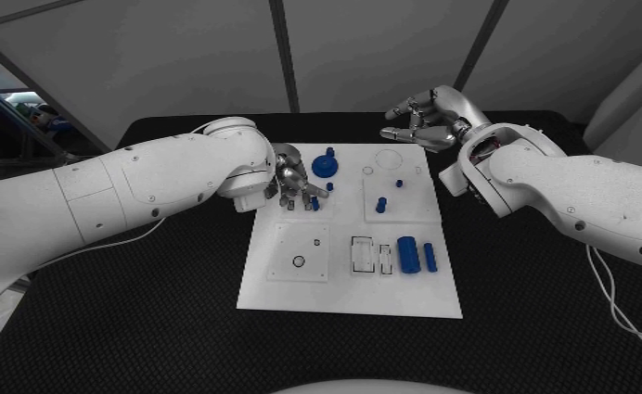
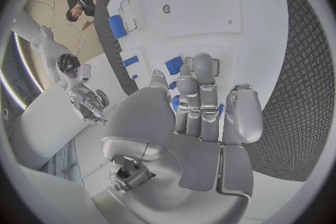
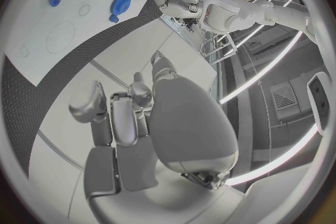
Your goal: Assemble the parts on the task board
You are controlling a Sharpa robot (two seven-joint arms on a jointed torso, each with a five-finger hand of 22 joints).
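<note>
The left hand [image 1: 297, 185] is reaching in over the left edge of the task board [image 1: 351, 297], near its far left part, with its white arm coming across the black table [image 1: 160, 311] from the left. In the left wrist view its fingers [image 2: 199, 95] are bent, the outer one apart from the others, pointing down at the board, with small blue parts [image 2: 173, 65] showing just past and between the fingertips. Whether any part is being pinched I cannot tell; the fingers are hiding the spot.

The right hand [image 1: 430, 119] is hanging off the board, beyond its far right corner, above the table's far edge. It is pointing left and its fingers are curling loosely inward. In the right wrist view those fingers [image 3: 122, 115] are half bent, apart from one another, with nothing between them.

On the board, a blue gear [image 1: 326, 167] is sitting near the far edge, just beside the left hand. Two small blue pegs [image 1: 383, 203] are standing in the far right panel. Two blue cylinders [image 1: 417, 254] are lying side by side by the right edge, next to the rectangular slots [image 1: 364, 254].
</note>
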